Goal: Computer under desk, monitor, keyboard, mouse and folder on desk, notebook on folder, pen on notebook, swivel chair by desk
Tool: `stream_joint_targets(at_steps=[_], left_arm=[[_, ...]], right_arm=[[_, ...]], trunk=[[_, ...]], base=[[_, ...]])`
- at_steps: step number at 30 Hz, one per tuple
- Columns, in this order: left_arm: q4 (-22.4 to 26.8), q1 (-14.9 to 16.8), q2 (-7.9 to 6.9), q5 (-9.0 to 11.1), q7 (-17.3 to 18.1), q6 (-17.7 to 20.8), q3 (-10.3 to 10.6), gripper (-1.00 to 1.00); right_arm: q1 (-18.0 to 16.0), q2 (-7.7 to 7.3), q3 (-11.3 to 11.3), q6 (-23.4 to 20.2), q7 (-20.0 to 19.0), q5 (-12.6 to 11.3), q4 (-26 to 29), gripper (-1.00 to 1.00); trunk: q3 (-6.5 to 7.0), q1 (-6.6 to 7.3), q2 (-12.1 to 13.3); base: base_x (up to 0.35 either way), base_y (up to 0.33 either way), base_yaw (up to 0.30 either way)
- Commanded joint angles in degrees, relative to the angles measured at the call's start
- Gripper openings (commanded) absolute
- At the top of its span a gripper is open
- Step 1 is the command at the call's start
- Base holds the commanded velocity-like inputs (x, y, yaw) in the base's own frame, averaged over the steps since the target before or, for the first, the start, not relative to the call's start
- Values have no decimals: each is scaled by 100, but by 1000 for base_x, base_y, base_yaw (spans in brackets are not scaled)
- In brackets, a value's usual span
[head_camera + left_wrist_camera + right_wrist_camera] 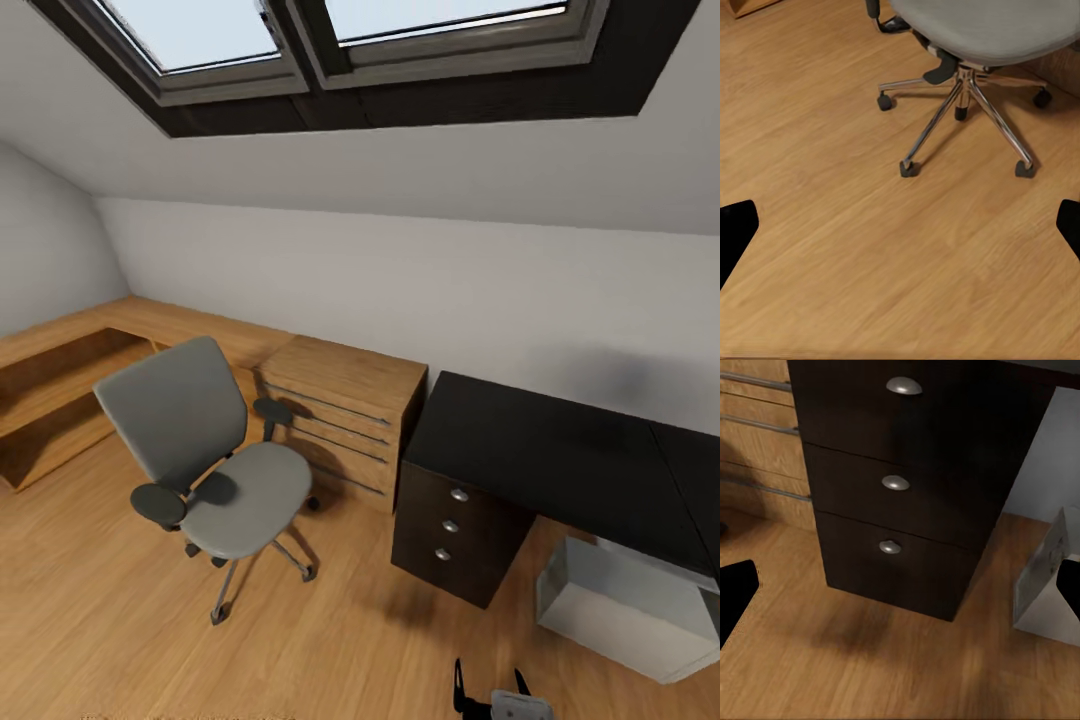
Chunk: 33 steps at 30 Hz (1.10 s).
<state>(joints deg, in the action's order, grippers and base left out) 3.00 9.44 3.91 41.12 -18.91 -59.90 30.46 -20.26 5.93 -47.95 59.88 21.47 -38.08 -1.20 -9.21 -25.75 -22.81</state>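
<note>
The grey swivel chair [230, 480] stands on the wood floor left of the dark desk [540, 440], and its seat shows plain grey fabric. A white computer case [620, 600] sits on the floor under the desk's right part. In the left wrist view my left gripper [900, 225] is open above bare floor, facing the chair's chrome star base [964, 97]. In the right wrist view my right gripper [900, 592] is open in front of the desk's drawer stack [892, 484], with the computer case [1046, 577] beside it. Black fingers of a gripper [490, 700] poke in at the head view's lower edge.
A wooden dresser [340, 410] with metal rail handles stands between chair and desk against the white wall. A low wooden shelf unit [60, 390] runs along the left corner. Skylights are set in the sloped ceiling. Open floor lies in front of the chair.
</note>
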Motion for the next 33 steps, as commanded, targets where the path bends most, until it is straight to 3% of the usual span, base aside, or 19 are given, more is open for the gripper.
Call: stream_joint_targets(at_steps=[1,33], left_arm=[[-4,6,-1,1,-56,-10,48,100],[-10,6,-22,9,-51,-10,48,100]], right_arm=[[-5,4,-51,12,41,-20,-12,100],[-2,9,-43,12,118,-50,-4,100]], trunk=[[-9,-3,-11],[18,-3,-11]], base=[[0,0,279],[0,0,282]])
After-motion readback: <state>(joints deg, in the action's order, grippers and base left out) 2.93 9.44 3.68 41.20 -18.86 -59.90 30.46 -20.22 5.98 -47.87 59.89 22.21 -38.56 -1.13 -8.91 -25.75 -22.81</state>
